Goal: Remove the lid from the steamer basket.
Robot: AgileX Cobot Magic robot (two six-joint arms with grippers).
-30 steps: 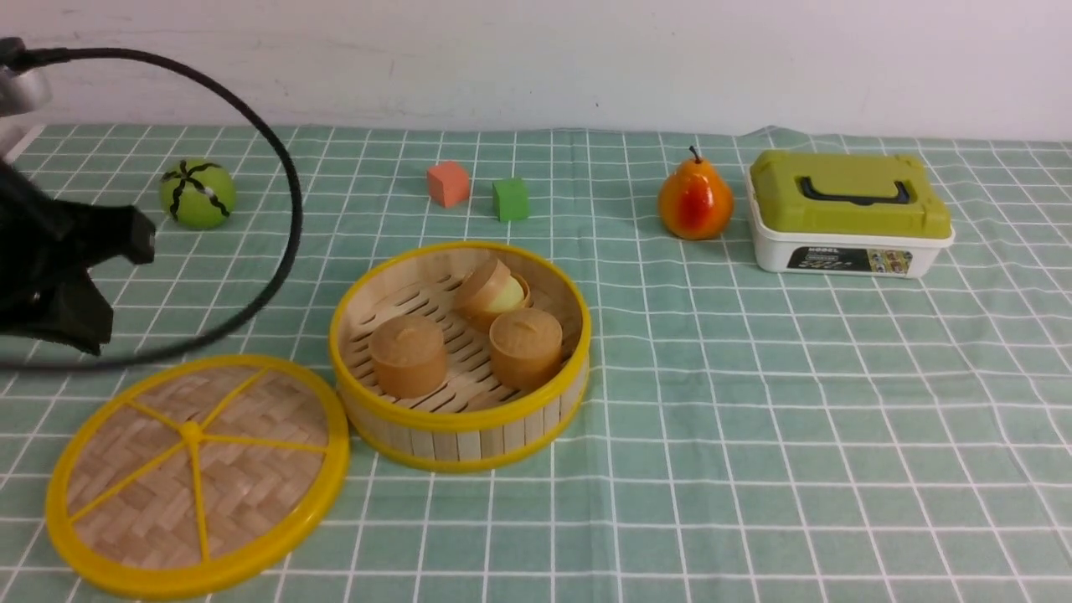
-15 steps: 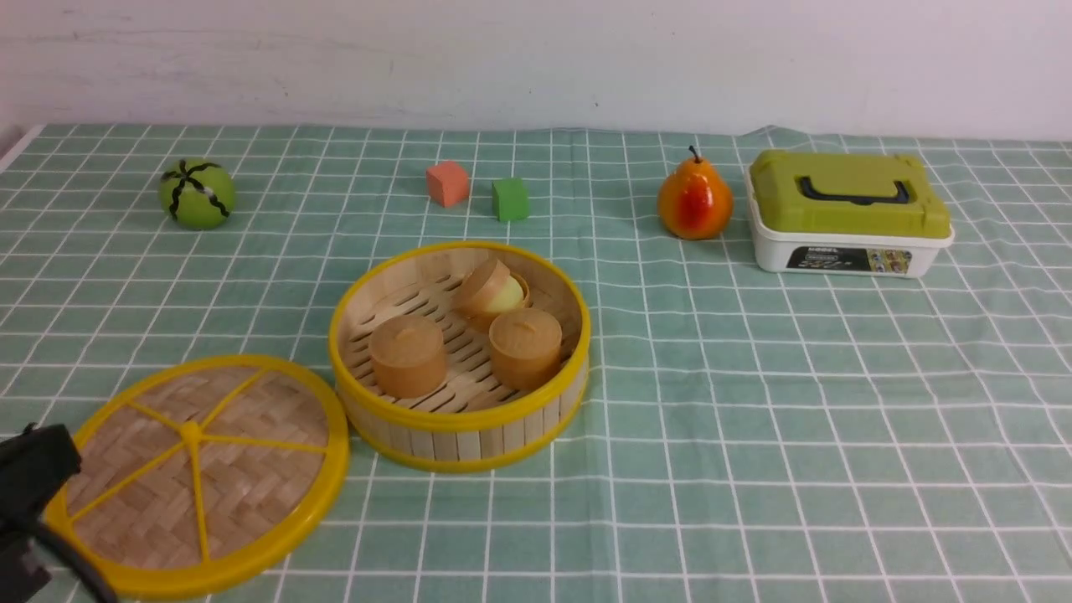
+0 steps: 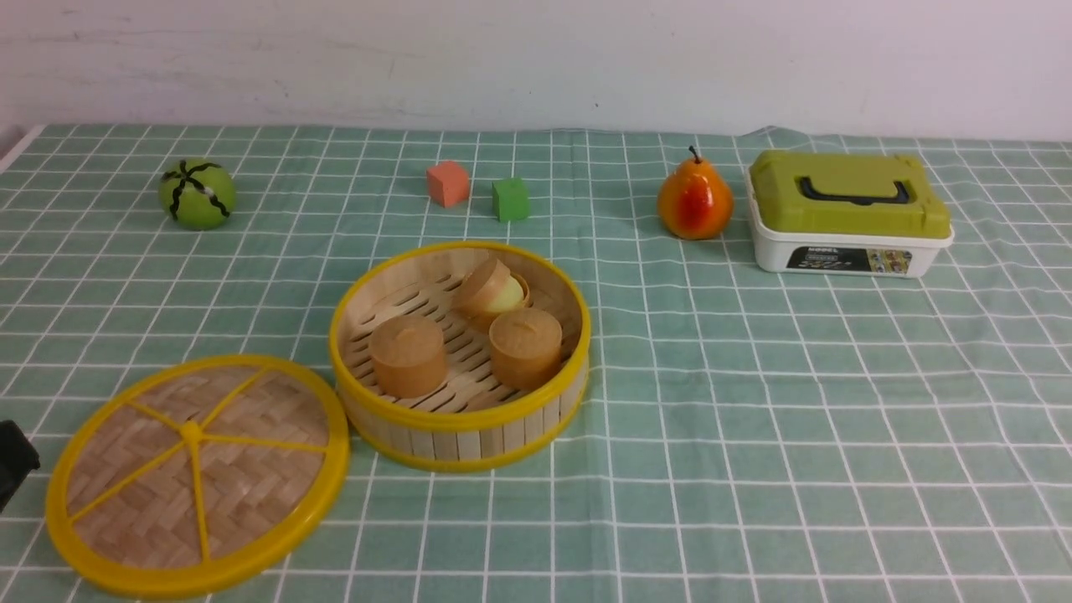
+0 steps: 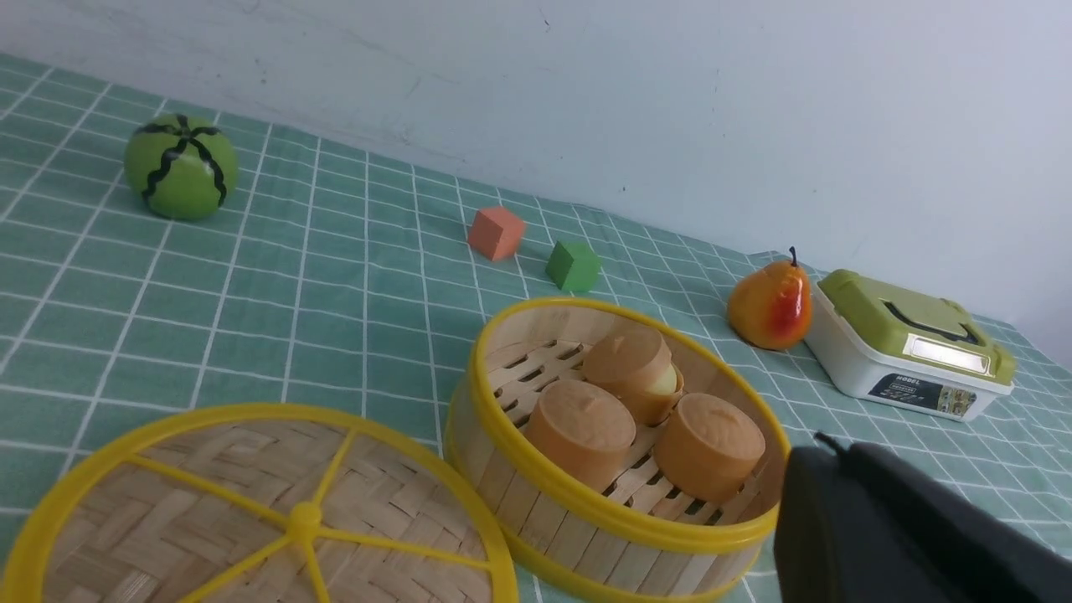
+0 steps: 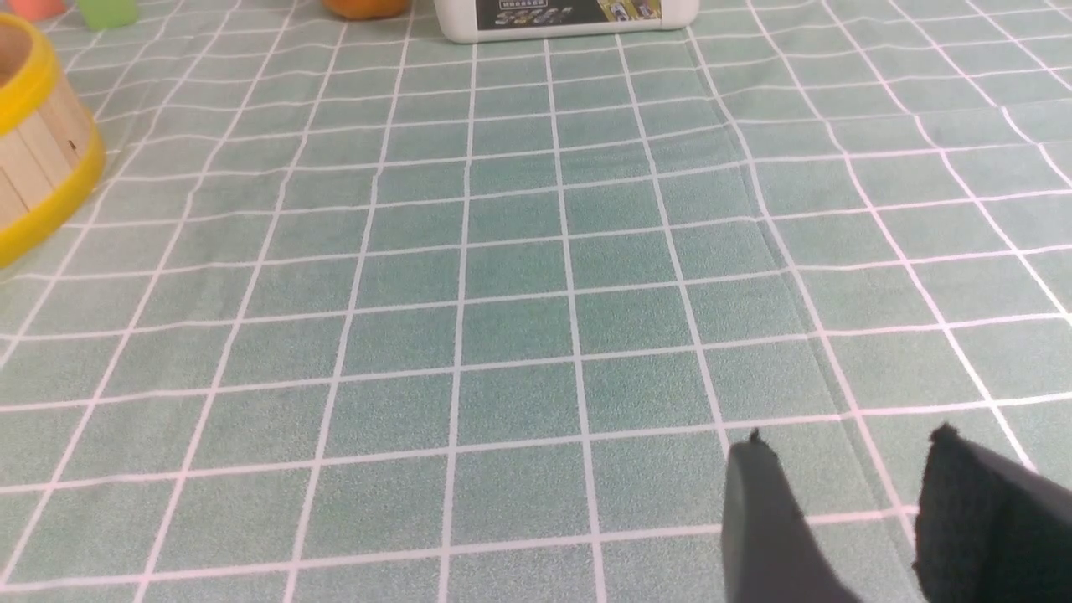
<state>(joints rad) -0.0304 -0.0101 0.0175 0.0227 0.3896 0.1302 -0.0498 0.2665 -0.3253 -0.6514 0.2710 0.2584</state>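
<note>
The lid lies flat on the cloth, to the left of the steamer basket and touching its wall. The basket stands uncovered, with three tan round pots inside, one tipped. In the left wrist view the lid and the basket are close in front, and my left gripper is shut on nothing, well away from the basket. A black bit of my left arm shows at the front view's left edge. My right gripper is open over bare cloth.
At the back lie a green striped ball, an orange cube, a green cube and a pear. A white box with an olive lid stands at the back right.
My left arm and its cable have dropped from the upper left to the lower left corner and drawn almost out of the front view. The lid and basket have not moved.
</note>
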